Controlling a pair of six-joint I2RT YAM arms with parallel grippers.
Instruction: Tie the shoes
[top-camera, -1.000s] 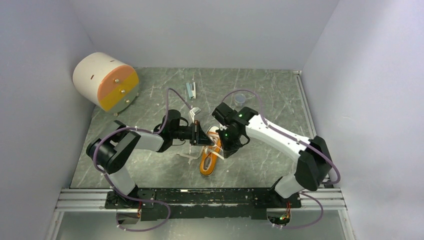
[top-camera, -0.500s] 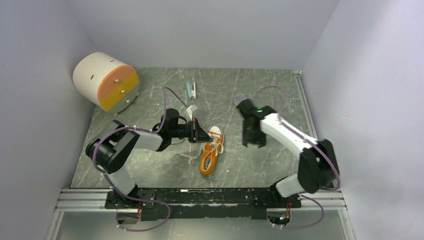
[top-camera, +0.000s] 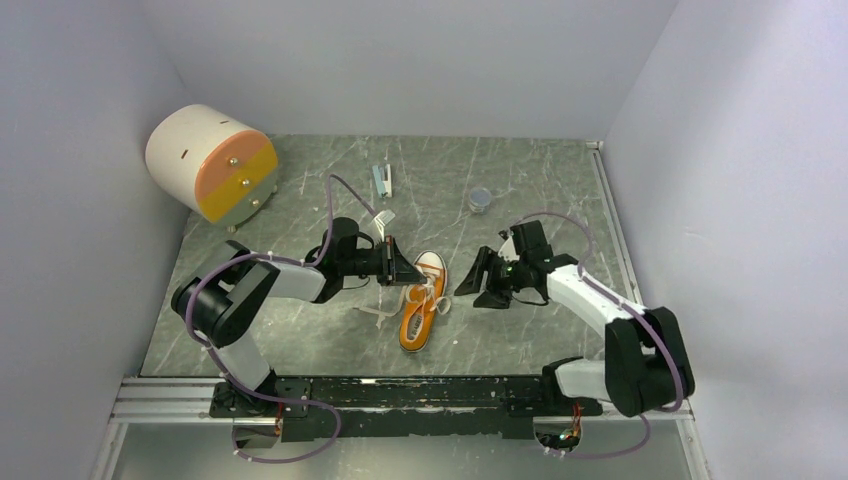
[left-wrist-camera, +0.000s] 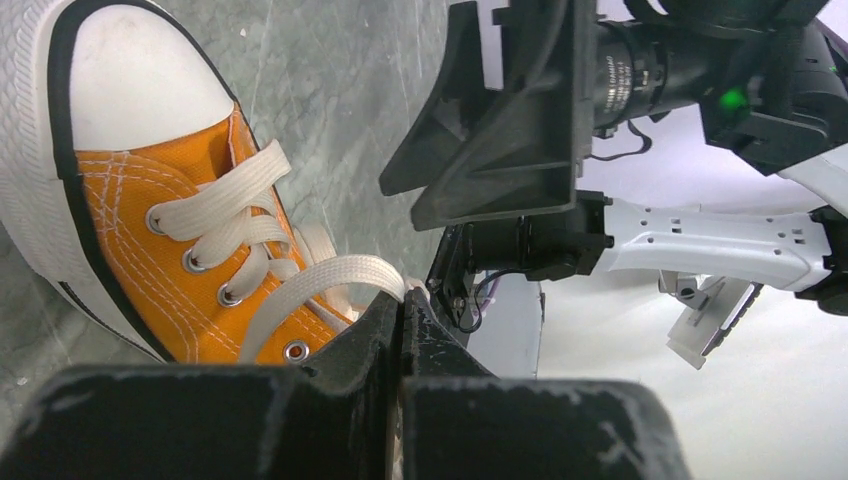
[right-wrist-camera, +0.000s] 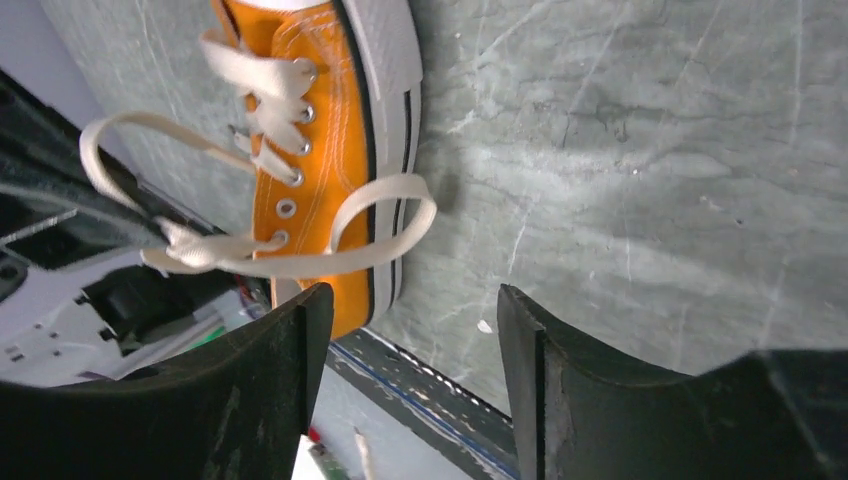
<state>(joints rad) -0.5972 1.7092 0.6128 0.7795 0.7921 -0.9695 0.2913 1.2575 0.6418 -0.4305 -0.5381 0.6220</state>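
Note:
The shoes are a single orange sneaker (top-camera: 417, 308) with a white toe cap and white laces, lying mid-table with its toe pointing away from me. My left gripper (top-camera: 408, 272) is at the shoe's left side, shut on a white lace (left-wrist-camera: 330, 280) that arches up from the eyelets to its tips (left-wrist-camera: 403, 300). My right gripper (top-camera: 467, 283) hovers a short way right of the shoe, open and holding nothing. In the right wrist view (right-wrist-camera: 415, 300) the open jaws frame bare table beside the sneaker (right-wrist-camera: 330, 130), where a lace loop (right-wrist-camera: 390, 225) hangs over the sole.
A white and orange cylinder (top-camera: 212, 162) lies at the back left. A small blue and white object (top-camera: 382, 180) and a round cap (top-camera: 481, 199) sit farther back. The white piece behind the left gripper is its wrist camera. The metal rail (top-camera: 400, 395) runs along the near edge.
My right gripper let go at the shoe and opened. It swung away to the right and now sits low, right of the sneaker. The left gripper kept its hold on the lace.

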